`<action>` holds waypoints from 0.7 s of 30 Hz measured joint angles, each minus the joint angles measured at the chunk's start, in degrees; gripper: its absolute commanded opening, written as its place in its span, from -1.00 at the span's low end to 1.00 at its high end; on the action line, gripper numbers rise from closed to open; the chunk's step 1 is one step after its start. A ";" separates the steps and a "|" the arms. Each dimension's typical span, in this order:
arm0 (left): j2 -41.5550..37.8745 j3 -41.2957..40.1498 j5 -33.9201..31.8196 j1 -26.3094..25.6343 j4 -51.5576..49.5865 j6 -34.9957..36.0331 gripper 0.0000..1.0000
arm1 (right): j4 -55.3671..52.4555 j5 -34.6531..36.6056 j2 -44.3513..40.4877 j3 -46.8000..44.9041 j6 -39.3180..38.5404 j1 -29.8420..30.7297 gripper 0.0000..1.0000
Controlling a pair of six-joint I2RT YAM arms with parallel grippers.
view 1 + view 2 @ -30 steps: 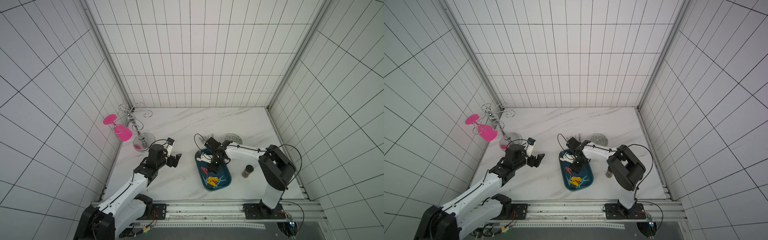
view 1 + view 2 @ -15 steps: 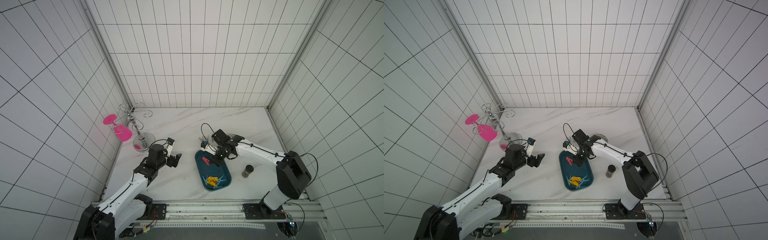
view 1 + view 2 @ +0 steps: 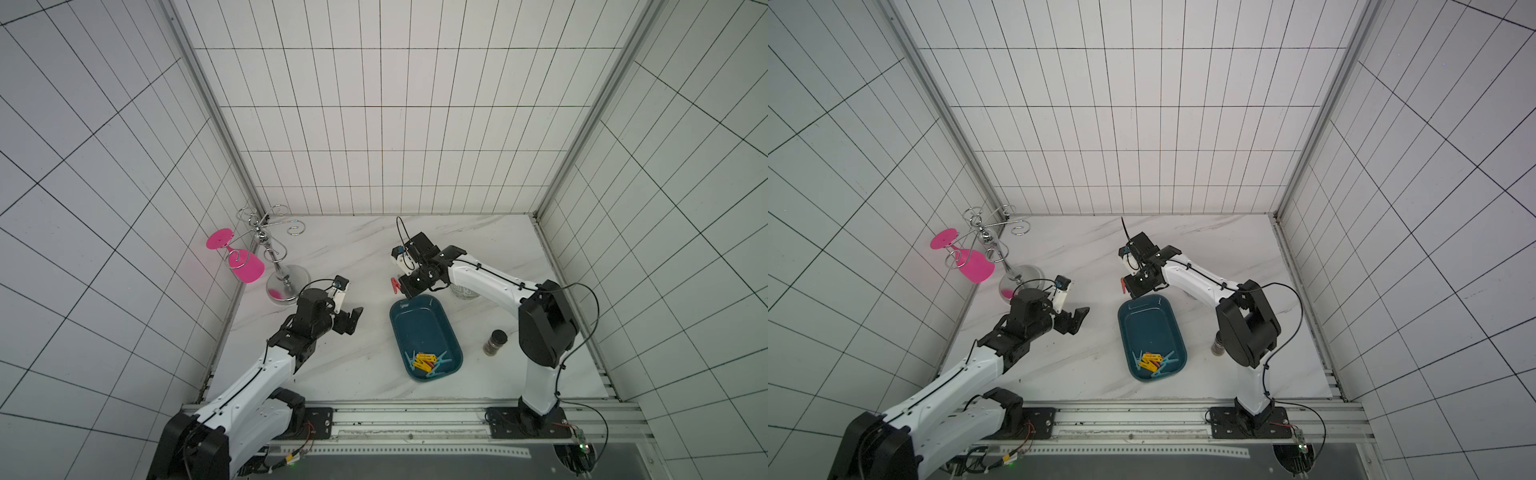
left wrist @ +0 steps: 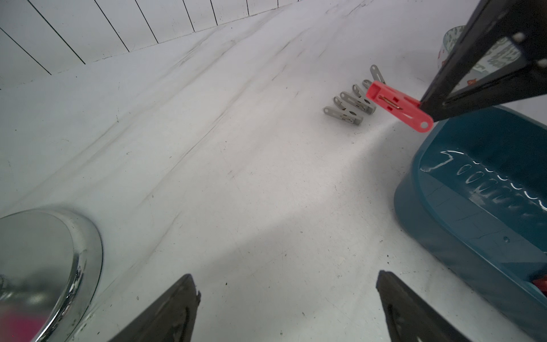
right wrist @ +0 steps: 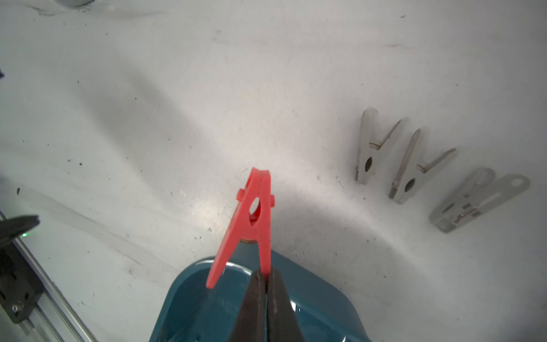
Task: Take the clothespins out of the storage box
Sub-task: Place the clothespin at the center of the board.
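Your right gripper point(image 5: 266, 275) pinches one leg of the red plastic clothespin point(image 5: 257, 207) just beyond the far rim of the dark teal plastic storage box point(image 3: 419, 324) (yellow and blue clothespins point(image 3: 428, 360) lie inside); your left gripper point(image 4: 285, 277) stands spread.

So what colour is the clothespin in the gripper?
Red; the clothespin shows best in the right wrist view.

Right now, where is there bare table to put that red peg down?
Bare marble lies between the grey clothespins and the chrome stand base, beside the storage box. Crowded: the grey row itself and the coloured pile in the box.
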 measured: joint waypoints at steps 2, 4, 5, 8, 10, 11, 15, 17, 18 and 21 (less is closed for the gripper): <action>0.00 0.02 0.02 0.00 0.00 0.00 0.90 | -0.52 0.94 3.28 3.78 1.44 0.00 -0.85; 0.00 0.02 0.07 0.00 0.00 0.02 0.90 | -1.73 1.90 6.60 7.65 2.40 0.00 -0.85; 0.00 0.00 0.15 0.00 0.00 0.02 0.90 | -2.69 2.32 8.50 9.92 2.75 0.00 -0.84; 0.00 0.00 0.44 0.00 0.00 0.04 0.90 | -5.03 3.65 13.22 15.10 3.52 0.00 -0.83; 0.00 0.00 0.59 0.00 -0.02 0.07 0.90 | -6.49 4.28 15.76 17.68 4.17 -0.26 -0.82; -0.04 0.02 0.66 0.00 -0.02 0.07 0.90 | -7.21 4.55 16.94 18.86 4.39 -0.39 -0.82; -0.48 0.02 0.92 0.00 -0.33 0.35 0.90 | -9.64 5.25 20.26 22.34 5.86 -1.27 -0.80; -0.90 0.02 1.07 -0.02 -0.63 0.48 0.90 | -10.51 5.38 21.84 24.00 6.43 -1.77 -0.77; -1.09 0.02 1.18 -0.02 -0.74 0.59 0.90 | -10.71 5.44 22.21 24.33 6.56 -1.88 -0.75; -1.79 0.02 1.77 -0.13 -1.07 1.18 0.90 | -11.96 5.49 23.12 25.46 6.80 -2.27 -0.72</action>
